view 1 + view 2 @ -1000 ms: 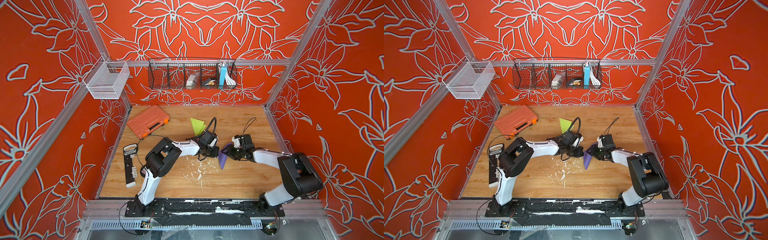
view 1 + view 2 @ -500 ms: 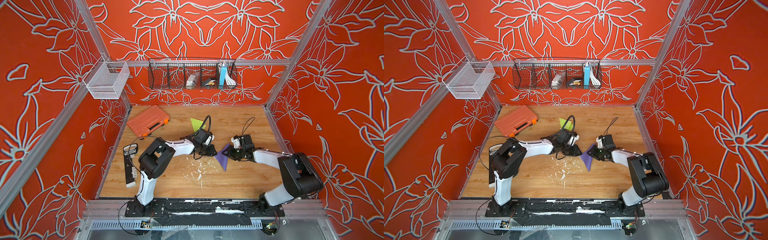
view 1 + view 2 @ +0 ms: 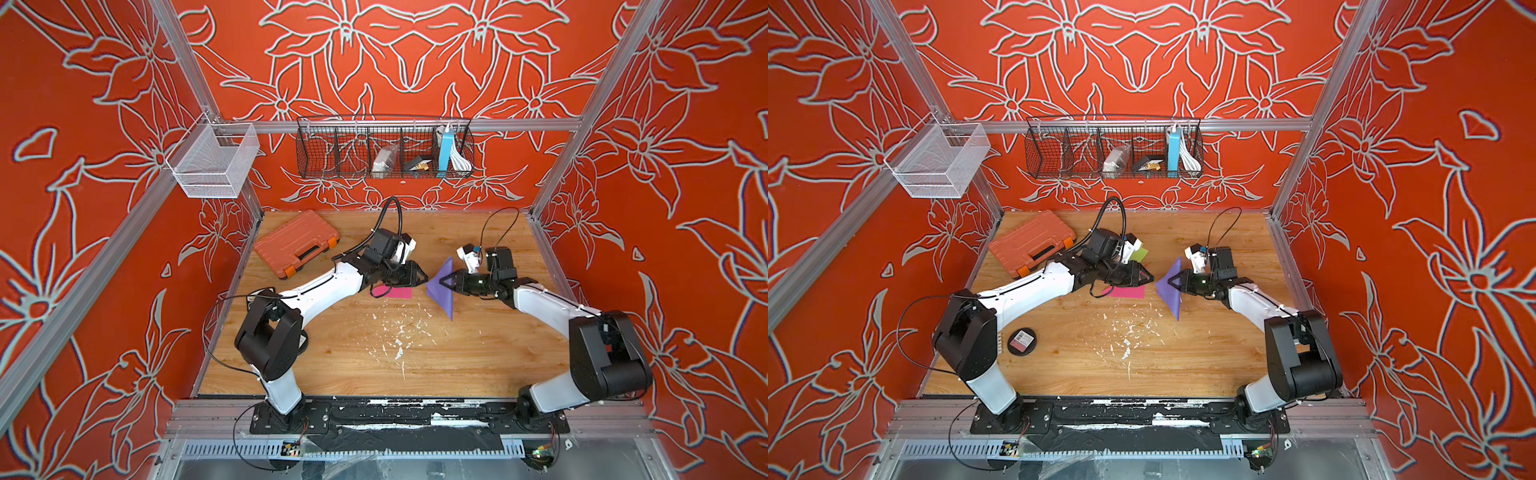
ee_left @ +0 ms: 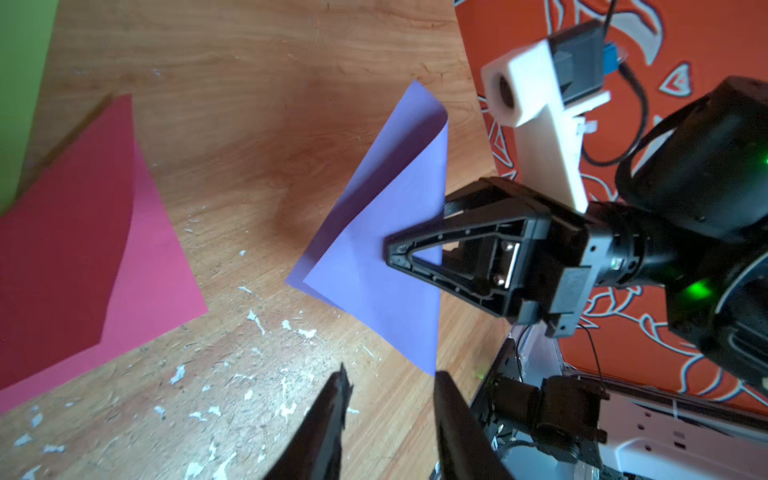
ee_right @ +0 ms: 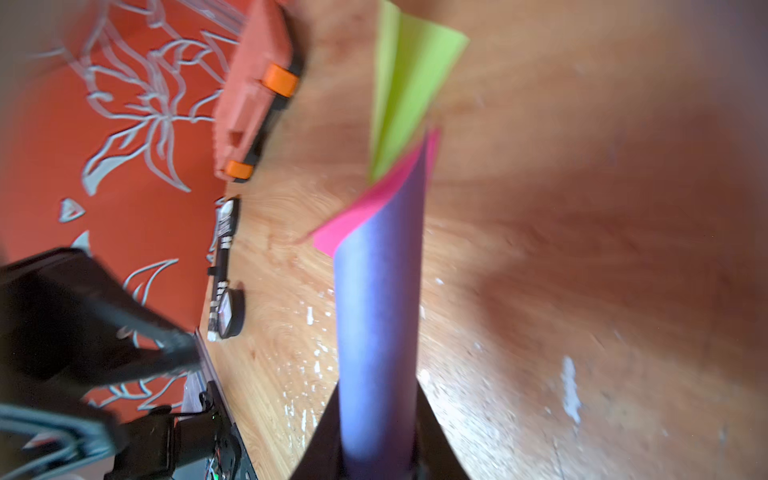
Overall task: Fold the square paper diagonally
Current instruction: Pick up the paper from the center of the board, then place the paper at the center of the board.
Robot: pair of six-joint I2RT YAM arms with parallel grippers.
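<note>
A purple paper (image 3: 439, 291) (image 3: 1168, 291), doubled over into a triangle with its two layers gaping apart, hangs on edge just above the wooden table. My right gripper (image 3: 445, 285) (image 3: 1176, 282) is only partly closed on its right side; the left wrist view shows one finger (image 4: 432, 249) lying across the purple sheet (image 4: 374, 266). Through the right wrist view the purple paper (image 5: 378, 324) rises between the jaws of the right gripper (image 5: 376, 457). My left gripper (image 3: 422, 277) (image 3: 1148, 277) (image 4: 390, 399) stands open and empty just left of the paper's tip, not touching it.
A pink folded paper (image 3: 398, 293) (image 4: 83, 249) lies flat under the left gripper, with a green paper (image 3: 1139, 254) (image 5: 407, 83) behind it. An orange case (image 3: 296, 243) sits back left, a round black disc (image 3: 1022, 341) front left. White scraps (image 3: 399, 336) dot the table's middle.
My left gripper has opened and let go of the purple paper. The right gripper has closed further on it, and the paper has turned to show a broader triangular face.
</note>
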